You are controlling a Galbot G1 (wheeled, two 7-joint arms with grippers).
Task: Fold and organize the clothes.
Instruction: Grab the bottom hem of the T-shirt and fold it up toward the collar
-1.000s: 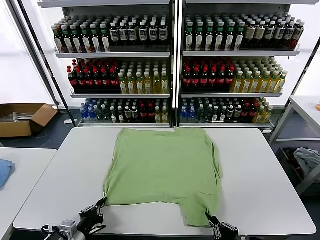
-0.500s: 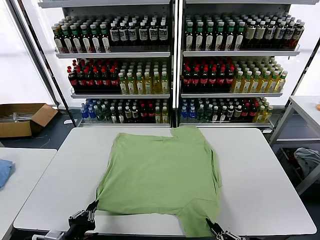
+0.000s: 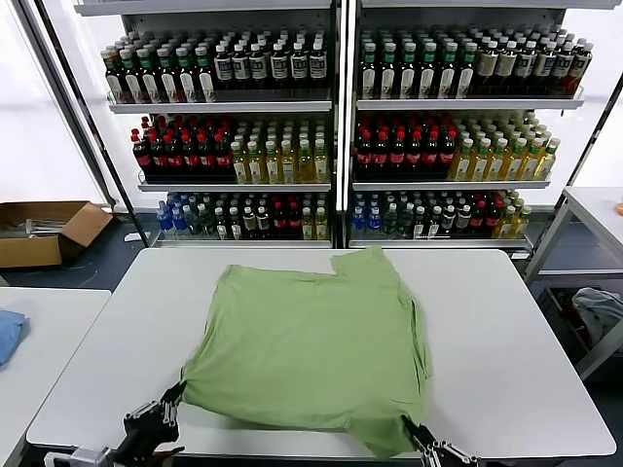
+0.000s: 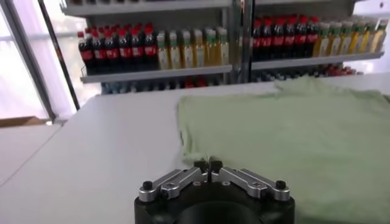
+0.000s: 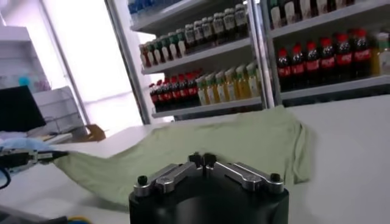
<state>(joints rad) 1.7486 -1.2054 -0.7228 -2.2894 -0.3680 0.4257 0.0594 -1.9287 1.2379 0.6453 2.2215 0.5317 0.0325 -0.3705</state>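
— Where is the shirt?

— The green shirt lies on the white table, roughly in the middle, plain side up. Its far edge sits a little short of the table's far edge, with one rumpled bit poking up at the far right. Its near edge reaches the table's near edge.

— And the two grippers?

— Both are raised off the table at the near edge of the table. The left gripper is at the shirt's near left corner; the right gripper is at the near right corner.

— Are the fingers spread or together?

— Pressed together on both sides. In the left wrist view the left gripper's tips meet at the edge of the cloth, and a small peak of fabric rises just at them — it looks like a pinch on the shirt's corner. In the right wrist view the right gripper's tips also meet, with the shirt stretching away behind them. Whether cloth sits between those tips I cannot tell from that view, though in the head view the corner ends right at them.

— How does the cloth lie?

— Mostly flat, with the near left corner drawn to a point toward the left gripper. The right wrist view shows that corner held off the table at the left edge of the view, by the other gripper.

— What else is around?

— Shelves of bottles behind the table, a cardboard box on the floor at far left, and a blue cloth on a second table at left.
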